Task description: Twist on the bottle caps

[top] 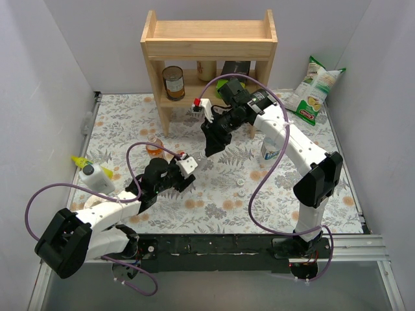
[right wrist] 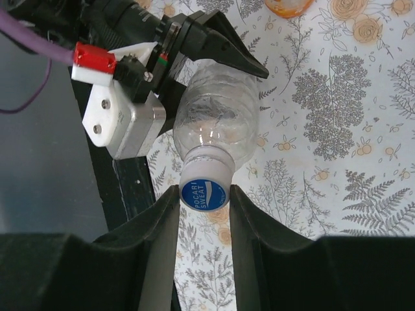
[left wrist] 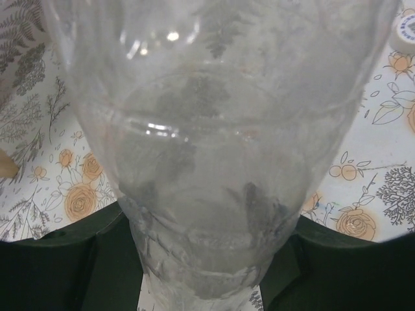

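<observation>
**Figure.** Capping station, overhead and wrist views. The wooden shelf [top: 209,40] at the far edge of the floral desk [top: 214,207] served as the reference.

- **Arms.** The left arm [top: 104,217] reached in from well in front of the shelf, on its left side. The right arm [top: 305,152] curved in from the shelf's right side and pointed down and away from it.
- **Held bottle.** The plain clear bottle [right wrist: 217,120] lay between the two wrists, well in front of the shelf, with its neck tilted toward the right wrist.
- **Left jaws.** These were closed part-way around the bottle's body, one finger on each flank, and held it.
- **Right jaws.** These were closed part-way on the blue cap [right wrist: 203,194] and touched its rim on both sides. The cap sat on the neck, but how far it was threaded could not be told.
- **Other bottles.** The orange-filled bottle [top: 154,148] stood in front of the shelf's left leg. The labelled bottle [top: 268,150] stood in front of its right side, partly behind the right arm.
- **Loose cap.** A white cap [left wrist: 403,31] lay loose on the desk, also on the shelf's near side.

**Handling (judged).** The empty bottle was probably very light and thin-walled. It would likely dent or twist if squeezed at mid-body, so the stiffer shoulder or base was the better hold. The cap was small, rigid and smooth, and was best pinched across opposite sides of its rim.
</observation>
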### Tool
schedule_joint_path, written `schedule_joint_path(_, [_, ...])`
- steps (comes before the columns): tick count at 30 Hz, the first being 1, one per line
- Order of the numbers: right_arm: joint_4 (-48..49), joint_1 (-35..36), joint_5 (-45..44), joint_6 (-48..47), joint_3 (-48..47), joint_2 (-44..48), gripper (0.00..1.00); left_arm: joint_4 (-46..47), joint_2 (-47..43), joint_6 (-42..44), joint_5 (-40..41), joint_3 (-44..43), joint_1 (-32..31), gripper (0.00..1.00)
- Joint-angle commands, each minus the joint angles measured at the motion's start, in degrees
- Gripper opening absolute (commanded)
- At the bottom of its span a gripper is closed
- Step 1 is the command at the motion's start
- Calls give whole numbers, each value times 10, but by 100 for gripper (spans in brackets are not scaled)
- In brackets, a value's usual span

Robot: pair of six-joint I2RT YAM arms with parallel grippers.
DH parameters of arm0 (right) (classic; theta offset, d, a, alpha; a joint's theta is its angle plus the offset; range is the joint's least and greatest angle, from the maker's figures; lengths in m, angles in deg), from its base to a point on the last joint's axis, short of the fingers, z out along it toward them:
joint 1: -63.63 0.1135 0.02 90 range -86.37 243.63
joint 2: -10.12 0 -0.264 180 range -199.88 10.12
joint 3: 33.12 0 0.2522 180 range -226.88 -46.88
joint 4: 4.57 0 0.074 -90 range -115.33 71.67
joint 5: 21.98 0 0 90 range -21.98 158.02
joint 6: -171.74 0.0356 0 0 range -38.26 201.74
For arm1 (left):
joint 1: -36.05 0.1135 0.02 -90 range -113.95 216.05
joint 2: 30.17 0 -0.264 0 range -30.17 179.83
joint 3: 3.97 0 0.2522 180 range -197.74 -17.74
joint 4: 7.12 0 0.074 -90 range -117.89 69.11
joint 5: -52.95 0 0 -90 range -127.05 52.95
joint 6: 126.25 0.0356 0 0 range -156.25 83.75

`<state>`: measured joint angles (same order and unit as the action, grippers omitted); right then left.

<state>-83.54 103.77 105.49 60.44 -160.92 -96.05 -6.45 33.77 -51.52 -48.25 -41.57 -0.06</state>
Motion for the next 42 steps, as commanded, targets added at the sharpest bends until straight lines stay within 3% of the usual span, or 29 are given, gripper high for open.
schedule_joint_path(1, [1,26,38,110,13,-34,15,96,-29,-25,31,-44,-3,0])
schedule_joint_path(8, [-1,25,10,99,14,-31,28,67,-37,-34,20,-21,-3,0])
schedule_joint_path(9, [-3,24,7,96,11,-26,37,61,-38,-35,16,-18,-3,0])
schedule_joint_path(11, [-5,24,-8,87,2,-21,45,52,-37,-38,8,-13,-3,0])
schedule_joint_path(12, [-11,23,-13,81,-2,-16,63,47,-37,-41,2,-9,-3,0])
schedule_joint_path(15, [-26,20,-27,62,-27,-3,92,42,-36,-48,-14,4,-3,0])
schedule_joint_path(21, [-78,14,-48,9,-34,53,93,33,-26,-78,-79,12,-3,0])
schedule_joint_path(22, [-89,13,-50,-26,-34,60,94,24,-20,-78,-120,10,-2,0])
schedule_joint_path(26, [-93,11,-97,-128,45,130,94,-10,-26,-86,-212,1,-2,0])
schedule_joint_path(29, [-57,11,-110,-183,90,165,95,-46,-29,-89,-254,-7,-2,0])
schedule_joint_path(36, [94,17,-31,-209,160,217,95,-60,-29,-94,-311,-17,-2,0])
schedule_joint_path(42, [99,56,15,-238,169,208,95,-57,-18,-100,-326,-32,-2,0])
